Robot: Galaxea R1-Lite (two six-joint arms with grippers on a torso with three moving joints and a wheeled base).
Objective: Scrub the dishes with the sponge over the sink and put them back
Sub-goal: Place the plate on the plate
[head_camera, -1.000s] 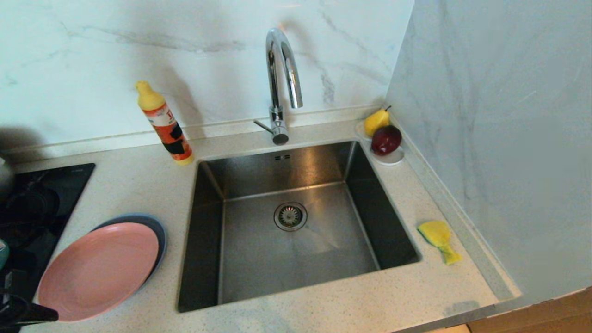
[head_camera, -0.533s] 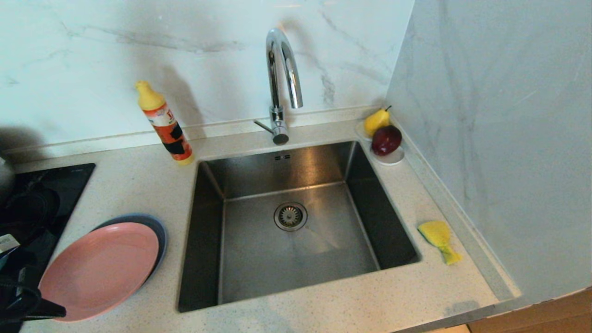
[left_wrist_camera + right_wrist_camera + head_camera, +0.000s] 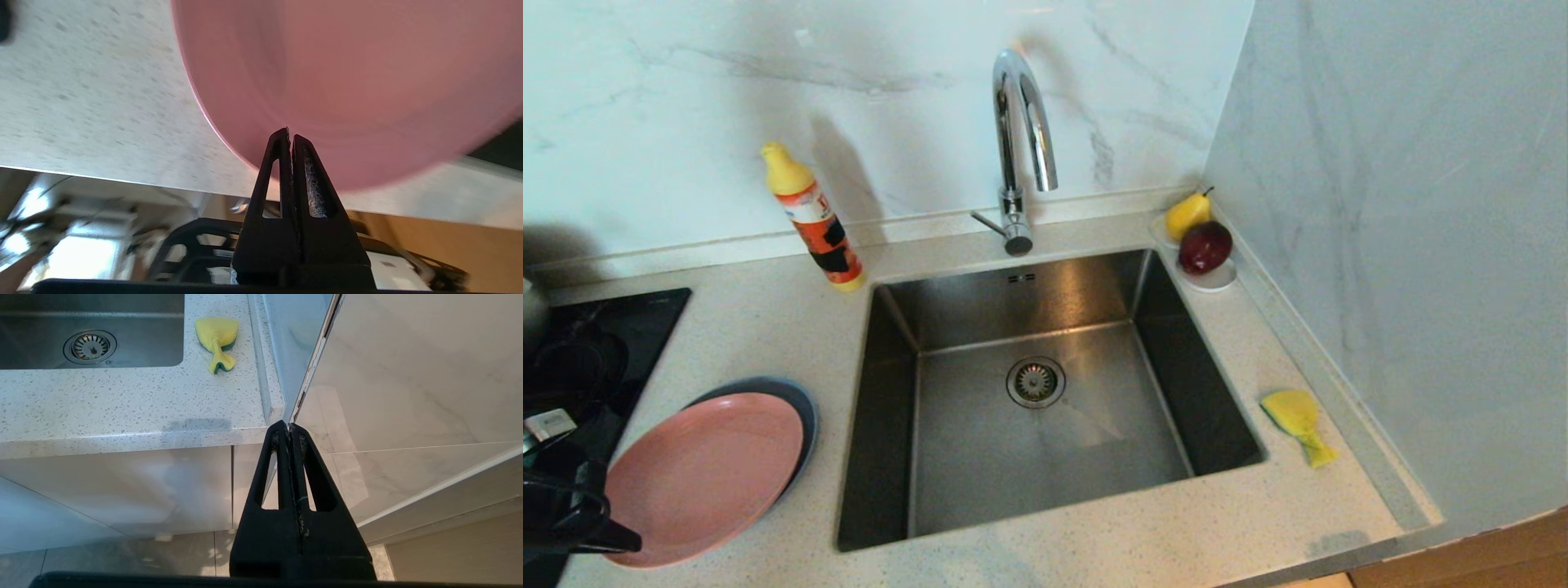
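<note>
1. The grey-blue plate (image 3: 800, 400) lies mostly hidden under the pink plate (image 3: 707, 474); only a rim crescent shows
2. The left gripper (image 3: 625, 543) is largely cut off by the head view's left edge
3. The bottle (image 3: 815, 220) label is too small to read

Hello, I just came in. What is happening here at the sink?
The left tool, shut and holding nothing, is at the near rim of the pink plate, which lies on a blue plate on the counter beside the sink. The right tool is shut too, parked in front of the counter. The yellow sponge lies untouched on the sink's other side. No scrubbing has begun yet.
</note>
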